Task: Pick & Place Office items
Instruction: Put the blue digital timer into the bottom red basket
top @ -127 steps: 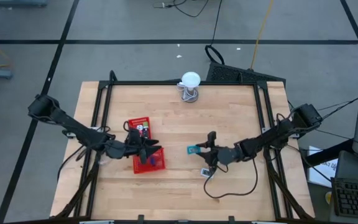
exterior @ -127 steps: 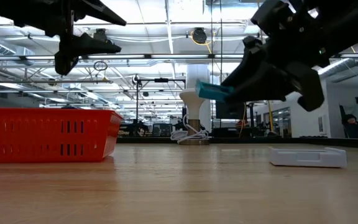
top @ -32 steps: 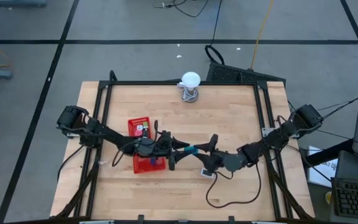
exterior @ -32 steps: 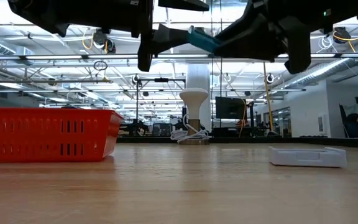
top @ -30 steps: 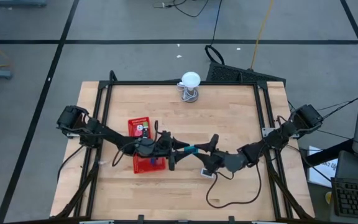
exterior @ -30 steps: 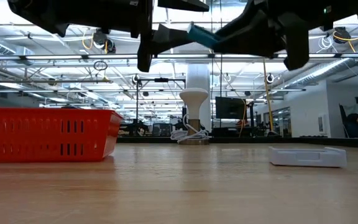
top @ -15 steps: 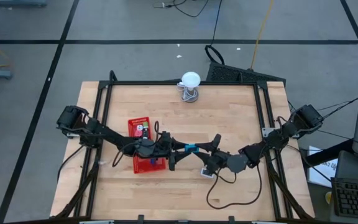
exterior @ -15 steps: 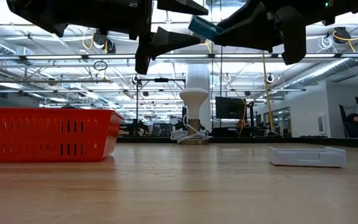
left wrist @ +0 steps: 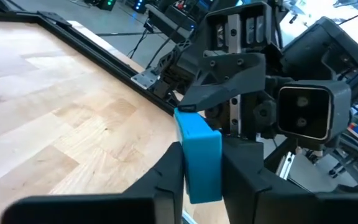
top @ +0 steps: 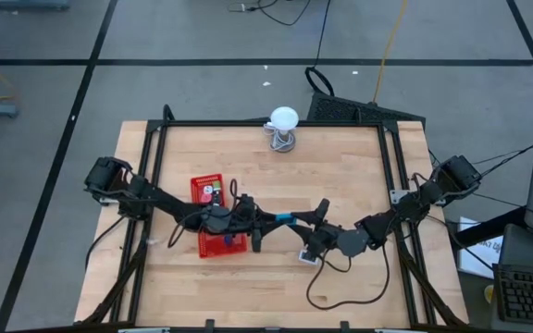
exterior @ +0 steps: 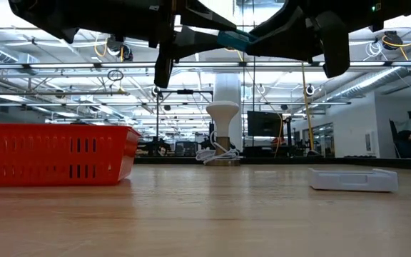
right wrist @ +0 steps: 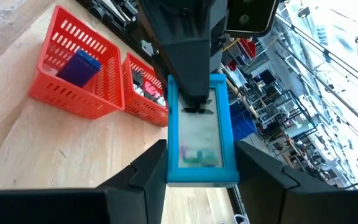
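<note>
Mid-air above the table (top: 359, 176): teal-blue packet (top: 285, 220) pinched by both left gripper (top: 268, 220) and right gripper (top: 305, 222), near red trays (top: 213, 215).

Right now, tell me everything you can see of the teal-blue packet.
The teal-blue packet is a flat rectangular piece with a blue rim and a pale label face. It hangs in the air above the table's middle, between both arms: the right gripper holds one end, the left gripper has closed on the other, a handover.
</note>
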You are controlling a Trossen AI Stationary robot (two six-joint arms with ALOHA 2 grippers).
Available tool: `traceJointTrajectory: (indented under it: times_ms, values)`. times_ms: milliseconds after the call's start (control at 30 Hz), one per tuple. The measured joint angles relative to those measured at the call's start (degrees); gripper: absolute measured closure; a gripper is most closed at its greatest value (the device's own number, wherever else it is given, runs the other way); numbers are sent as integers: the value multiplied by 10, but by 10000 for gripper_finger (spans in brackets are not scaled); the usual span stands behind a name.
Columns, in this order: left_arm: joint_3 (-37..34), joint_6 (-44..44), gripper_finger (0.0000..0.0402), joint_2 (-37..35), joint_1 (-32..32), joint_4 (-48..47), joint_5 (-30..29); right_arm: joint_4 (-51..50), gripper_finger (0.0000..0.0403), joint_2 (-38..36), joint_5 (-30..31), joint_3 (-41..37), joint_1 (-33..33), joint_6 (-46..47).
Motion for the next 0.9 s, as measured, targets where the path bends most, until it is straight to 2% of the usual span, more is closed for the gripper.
traceJointTrajectory:
  times_ms: [133, 333, 467, 600, 733, 800, 900]
  values:
    - [0, -1, 331, 0, 2, -1, 0, -1, 249, 0, 1, 0, 0, 12]
    - [-1, 51, 327, -24, 3, -11, -1, 11, 168, -2, -7, 1, 1, 147]
    - [-1, 78, 335, -61, -11, -58, -23, -17, 135, -19, -7, 1, 7, 160]
    - [0, 137, 336, -109, -41, -144, -40, -79, 127, -58, -9, -1, 11, 205]
    - [1, 215, 336, -146, -104, -232, -106, -123, 132, -100, -8, -15, 11, 241]
    - [-5, 213, 336, -164, -136, -277, -156, -123, 136, -121, -8, -31, 11, 252]
    - [-14, 164, 335, -177, -174, -322, -211, -116, 142, -151, -6, -56, 11, 267]
